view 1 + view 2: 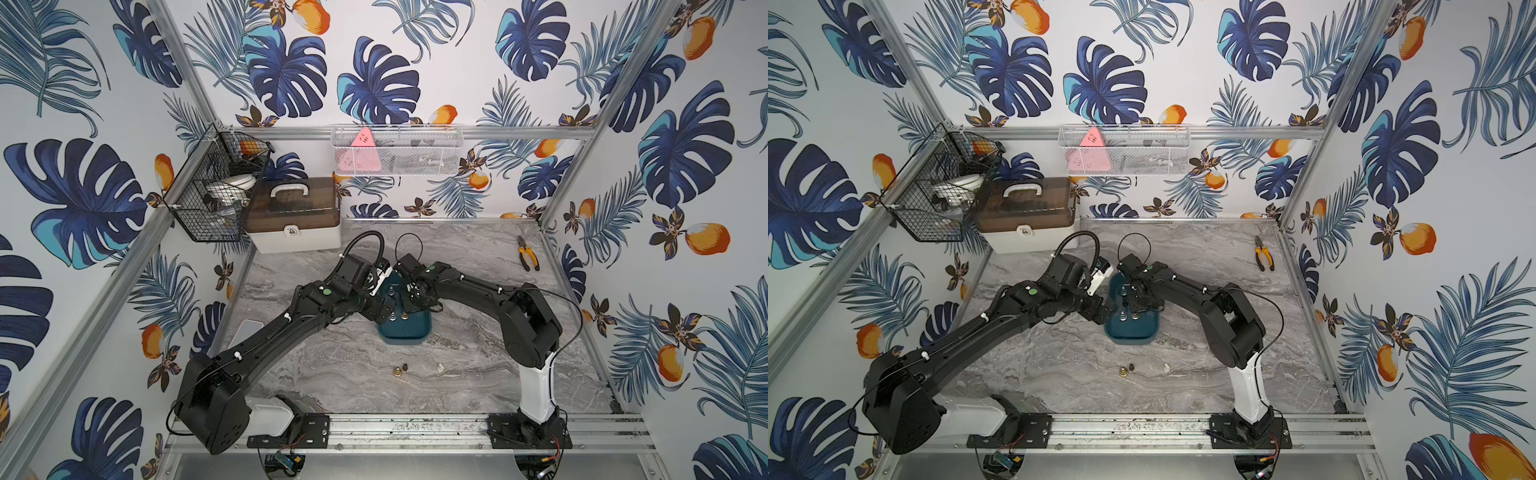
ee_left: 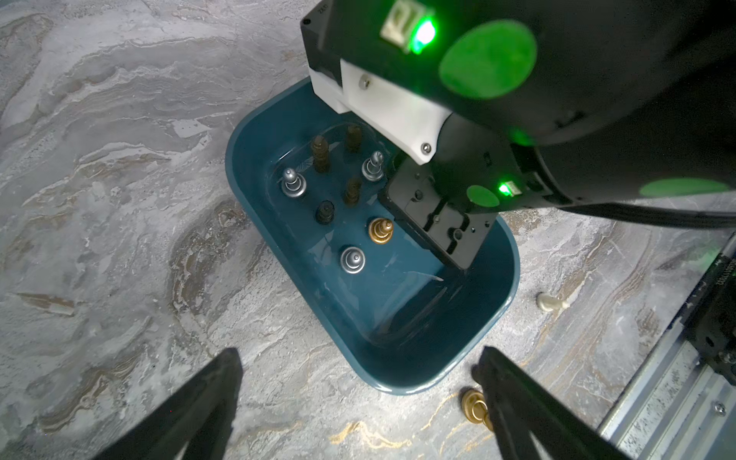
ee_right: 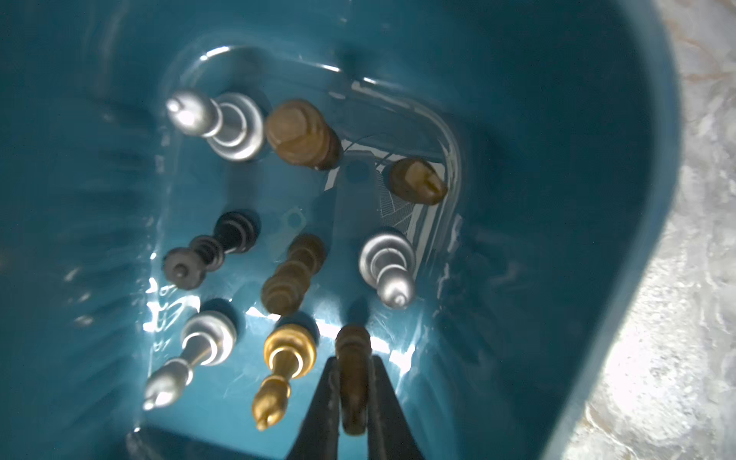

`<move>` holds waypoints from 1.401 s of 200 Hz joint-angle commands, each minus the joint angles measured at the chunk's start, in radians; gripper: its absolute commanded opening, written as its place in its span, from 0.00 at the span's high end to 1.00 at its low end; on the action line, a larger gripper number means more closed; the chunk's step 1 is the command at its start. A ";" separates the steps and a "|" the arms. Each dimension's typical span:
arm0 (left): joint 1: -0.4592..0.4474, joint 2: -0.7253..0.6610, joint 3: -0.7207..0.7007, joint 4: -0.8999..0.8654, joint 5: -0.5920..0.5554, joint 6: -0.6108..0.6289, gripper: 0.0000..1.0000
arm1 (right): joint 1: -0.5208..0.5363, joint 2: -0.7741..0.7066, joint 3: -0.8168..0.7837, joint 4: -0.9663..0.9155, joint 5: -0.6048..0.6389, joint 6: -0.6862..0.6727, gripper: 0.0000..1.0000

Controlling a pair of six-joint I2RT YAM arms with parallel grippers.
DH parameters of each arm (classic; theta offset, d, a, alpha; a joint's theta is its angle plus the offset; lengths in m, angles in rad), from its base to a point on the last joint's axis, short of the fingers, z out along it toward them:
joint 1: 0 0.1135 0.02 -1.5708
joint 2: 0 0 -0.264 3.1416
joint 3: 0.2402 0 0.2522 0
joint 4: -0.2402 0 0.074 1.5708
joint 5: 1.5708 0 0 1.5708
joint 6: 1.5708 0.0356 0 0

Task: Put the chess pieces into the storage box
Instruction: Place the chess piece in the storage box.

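The dark teal storage box [image 1: 405, 334] [image 1: 1130, 334] sits mid-table with several chess pieces standing inside, silvery [image 3: 235, 125], golden [image 3: 288, 350] and dark brown [image 3: 292, 275]. My right gripper [image 3: 353, 360] reaches down into the box [image 3: 597, 119], shut on a dark brown chess piece [image 3: 352, 382] whose base is near the floor. My left gripper [image 2: 356, 362] hangs open over the box's near left rim [image 2: 494, 318], holding nothing. A golden piece [image 1: 398, 371] [image 2: 474, 404], a dark piece [image 1: 404, 366] and a white piece [image 1: 440, 367] [image 2: 547, 302] lie on the table in front of the box.
A white case with a brown lid [image 1: 293, 216] stands at the back left beside a black wire basket [image 1: 212, 195]. Yellow-handled pliers [image 1: 528, 253] lie at the back right. A white mesh basket [image 1: 397, 149] hangs on the back wall. A metal rail [image 1: 415, 428] runs along the front edge.
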 commanded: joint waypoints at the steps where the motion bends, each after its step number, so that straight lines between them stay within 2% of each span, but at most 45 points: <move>1: 0.001 0.001 0.004 0.005 0.007 0.008 0.04 | 0.001 0.002 0.011 -0.010 0.018 -0.012 0.88; 55: 0.003 0.009 0.008 0.004 0.009 0.008 0.04 | 0.001 0.043 0.013 -0.012 0.044 -0.016 0.88; 216: 0.003 0.008 0.009 0.000 0.011 0.006 0.04 | 0.021 0.043 0.043 -0.052 0.070 -0.019 0.88; 280: 0.004 0.010 0.010 -0.003 0.011 0.006 0.04 | 0.032 0.056 0.042 -0.040 0.062 -0.018 0.83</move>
